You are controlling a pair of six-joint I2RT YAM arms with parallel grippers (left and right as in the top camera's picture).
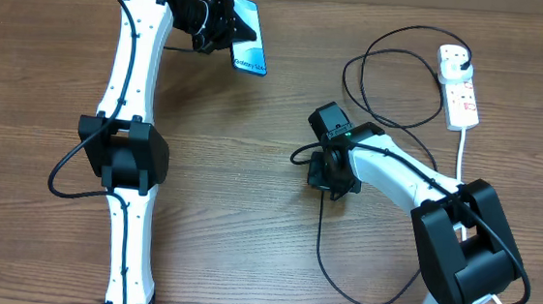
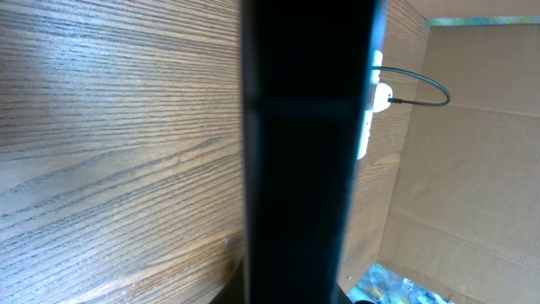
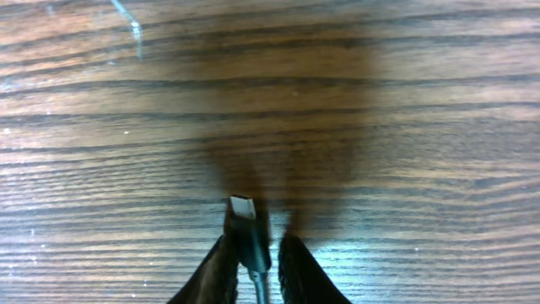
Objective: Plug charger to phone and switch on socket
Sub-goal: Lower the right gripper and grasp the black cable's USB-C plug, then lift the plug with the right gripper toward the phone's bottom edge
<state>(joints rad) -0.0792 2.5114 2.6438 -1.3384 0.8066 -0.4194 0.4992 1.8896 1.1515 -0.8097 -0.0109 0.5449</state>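
Observation:
At the table's far left, my left gripper (image 1: 209,21) is shut on the phone (image 1: 250,36) and holds it tilted off the wood, blue "Galaxy S24" screen up. The phone's dark back (image 2: 308,152) fills the middle of the left wrist view. The white socket (image 1: 458,84) lies at the far right with the charger's white plug (image 1: 457,58) in it. The charger cable (image 1: 321,236) loops across the table to my right gripper (image 1: 332,181). The connector tip (image 3: 244,208) lies between the narrow-set fingers of my right gripper (image 3: 257,253), against the left finger (image 3: 221,266), with a thin gap to the right one.
The socket's thick white cord (image 1: 462,148) runs toward the right arm's base. Slack black cable curves near the front edge (image 1: 367,300). A cardboard wall (image 2: 472,169) stands beyond the table. The socket (image 2: 375,93) shows past the phone in the left wrist view.

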